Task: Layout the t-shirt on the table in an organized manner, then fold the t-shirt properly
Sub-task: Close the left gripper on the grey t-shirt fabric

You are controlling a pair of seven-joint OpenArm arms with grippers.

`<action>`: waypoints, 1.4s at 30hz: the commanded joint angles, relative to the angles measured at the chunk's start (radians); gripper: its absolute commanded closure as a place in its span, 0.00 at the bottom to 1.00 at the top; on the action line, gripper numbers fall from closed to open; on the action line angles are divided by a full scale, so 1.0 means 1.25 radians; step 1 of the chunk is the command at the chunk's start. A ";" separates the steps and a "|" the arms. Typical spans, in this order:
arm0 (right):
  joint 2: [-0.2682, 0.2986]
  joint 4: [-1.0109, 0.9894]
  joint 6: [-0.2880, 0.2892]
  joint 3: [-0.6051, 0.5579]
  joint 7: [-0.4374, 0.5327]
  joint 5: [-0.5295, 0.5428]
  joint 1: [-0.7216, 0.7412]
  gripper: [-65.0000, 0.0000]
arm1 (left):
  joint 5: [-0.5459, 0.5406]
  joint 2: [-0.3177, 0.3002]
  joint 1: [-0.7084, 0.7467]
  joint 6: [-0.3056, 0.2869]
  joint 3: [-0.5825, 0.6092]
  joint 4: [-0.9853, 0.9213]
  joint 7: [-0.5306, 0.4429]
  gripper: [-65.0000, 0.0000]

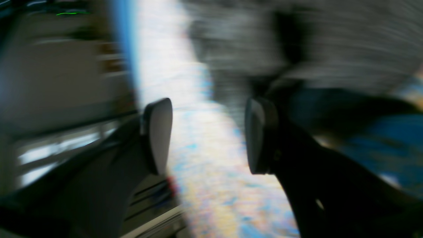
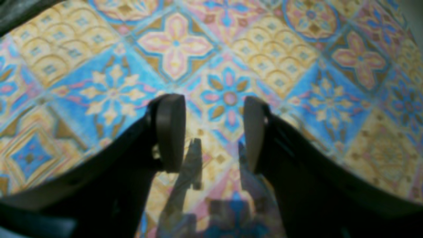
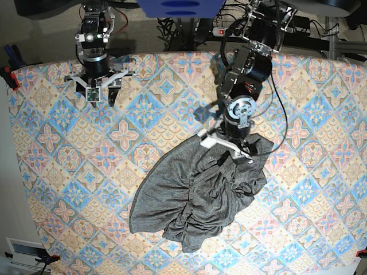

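One crumpled t-shirt [image 3: 195,195] lies on the counter [image 3: 57,172]. Two grippers: left [image 1: 208,135] at the shirt's 12 o'clock, right [image 2: 214,132] at 10; both parted, empty.

Base view: overhead, far above my desk [image 3: 46,172]. Wrist views: close behind my jaws, the right facing bare desk, the left blurred toward the t-shirt [image 3: 195,195].

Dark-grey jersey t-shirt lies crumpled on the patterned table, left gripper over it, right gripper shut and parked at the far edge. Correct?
One error: the right gripper is open, as the right wrist view shows, with bare pastel-tiled table between its pads. The rest holds: the dark-grey jersey t-shirt lies crumpled, with the left gripper over it.
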 commanded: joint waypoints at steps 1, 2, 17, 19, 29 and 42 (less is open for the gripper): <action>0.004 0.014 -0.007 0.003 0.018 0.004 -0.003 0.59 | -0.004 0.011 -0.018 0.020 -0.002 0.016 -0.005 0.46; 0.004 0.014 -0.007 0.003 0.018 0.004 -0.003 0.59 | -0.028 0.019 -0.018 0.022 -0.002 0.019 -0.006 0.46; 0.005 0.014 -0.007 0.003 0.018 0.004 0.000 0.59 | -0.197 0.059 -0.078 0.025 -0.113 -0.038 -0.006 0.46; 0.005 0.014 -0.007 0.003 0.018 0.004 -0.002 0.59 | -0.204 0.056 -0.092 0.025 -0.113 -0.073 -0.006 0.46; 0.005 0.014 -0.007 0.003 0.018 0.004 0.000 0.59 | -0.206 0.081 -0.096 0.022 -0.153 -0.114 -0.071 0.46; 0.005 0.014 -0.007 0.003 0.018 0.004 0.002 0.59 | -0.221 0.093 -0.148 0.025 -0.155 -0.189 -0.082 0.46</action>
